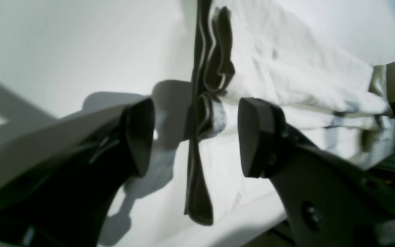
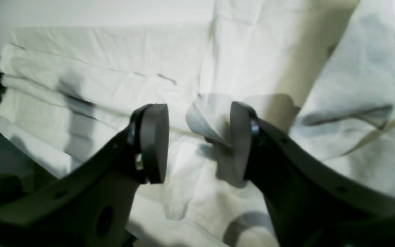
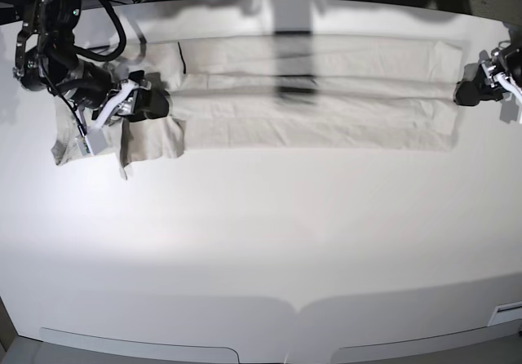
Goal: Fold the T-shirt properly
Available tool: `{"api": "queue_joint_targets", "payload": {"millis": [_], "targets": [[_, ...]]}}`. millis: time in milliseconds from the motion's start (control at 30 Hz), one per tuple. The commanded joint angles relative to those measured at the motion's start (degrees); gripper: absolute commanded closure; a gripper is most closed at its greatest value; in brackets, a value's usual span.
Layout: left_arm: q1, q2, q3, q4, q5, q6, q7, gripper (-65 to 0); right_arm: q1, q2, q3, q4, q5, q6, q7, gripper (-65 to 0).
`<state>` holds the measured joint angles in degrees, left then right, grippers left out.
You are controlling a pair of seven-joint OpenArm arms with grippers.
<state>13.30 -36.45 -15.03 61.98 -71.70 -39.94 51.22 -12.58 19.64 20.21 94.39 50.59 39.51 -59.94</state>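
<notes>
white desk (image 3: 261, 241) bare from centre to 6 o'clock; t-shirt (image 3: 310, 95) at 12; left claw (image 3: 471, 89) part open, right claw (image 3: 155, 103) part open, both holding nothing.

T-shirt (image 3: 314, 95) lies lengthwise between two claws.

Counted on the white tabletop (image 3: 261, 241): one T-shirt (image 3: 314, 95), pale beige-grey, spread in a long folded band. Two robot arms, each ending in one tool: the left tool (image 1: 195, 135) and the right tool (image 2: 199, 142). Two dark pads per tool, four pads altogether.
</notes>
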Motion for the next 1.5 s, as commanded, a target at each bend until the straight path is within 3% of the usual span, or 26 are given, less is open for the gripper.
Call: {"api": "queue_joint_targets", "payload": {"millis": [0, 300, 367, 467, 600, 700, 833, 1033, 1100, 1300, 1467], "targets": [[-0.2, -0.7, -0.3, 0.2, 0.7, -0.1, 1.1, -37.3, 0.5, 0.5, 0.3, 1.0, 0.6, 0.5, 0.9, -29.5], [-3.1, 5.8, -0.3, 0.3, 1.4, -0.1, 2.1, -37.2, 0.5, -0.1, 0.3, 1.0, 0.6, 0.5, 0.9, -29.5], [-3.1, 6.1, -0.3, 0.3, 2.9, -0.1, 2.2, -34.6, 0.5, -0.1, 0.3, 1.0, 0.6, 0.5, 0.9, -29.5], [-3.1, 5.9, -0.3, 0.3, 6.0, -0.1, 2.2, -23.2, 0.5, -0.1, 0.3, 1.0, 0.6, 0.5, 0.9, -29.5], [-3.0, 5.9, -0.3, 0.3, 7.4, -0.1, 0.9, 0.0, 0.5, -0.1, 0.3, 1.0, 0.9, 0.5, 1.0, -29.5], [-3.0, 5.9, -0.3, 0.3, 8.0, -0.1, -0.3, 0.0, 0.5, -0.1, -0.3, 1.2, 2.2, 0.5, 0.9, -29.5], [-3.0, 5.0, -0.3, 0.3, 13.7, -0.1, -3.3, 0.0, 0.5, -0.1, -4.9, 3.1, 2.1, 0.5, 1.2, -29.5], [-3.0, 1.2, -0.3, 0.3, 14.7, -0.1, -6.0, 0.0, 0.5, -0.2, -14.8, 5.5, 1.6, 0.5, 6.0, -29.5], [-3.0, -0.5, -0.3, 0.2, 14.7, -0.1, -6.5, 0.0, 0.5, -0.5, -18.0, 5.7, -1.7, 0.1, 8.2, -29.5], [-3.0, -5.7, -0.3, 0.2, 14.7, -0.1, -9.1, 0.0, 0.5, -5.5, -24.1, 5.7, -10.0, -1.8, 12.4, -29.5], [-3.0, -7.3, -0.3, 0.3, 13.0, 0.1, -7.7, 0.0, 1.6, -10.1, -25.2, 5.7, -15.5, -1.9, 13.2, -29.5]]}}
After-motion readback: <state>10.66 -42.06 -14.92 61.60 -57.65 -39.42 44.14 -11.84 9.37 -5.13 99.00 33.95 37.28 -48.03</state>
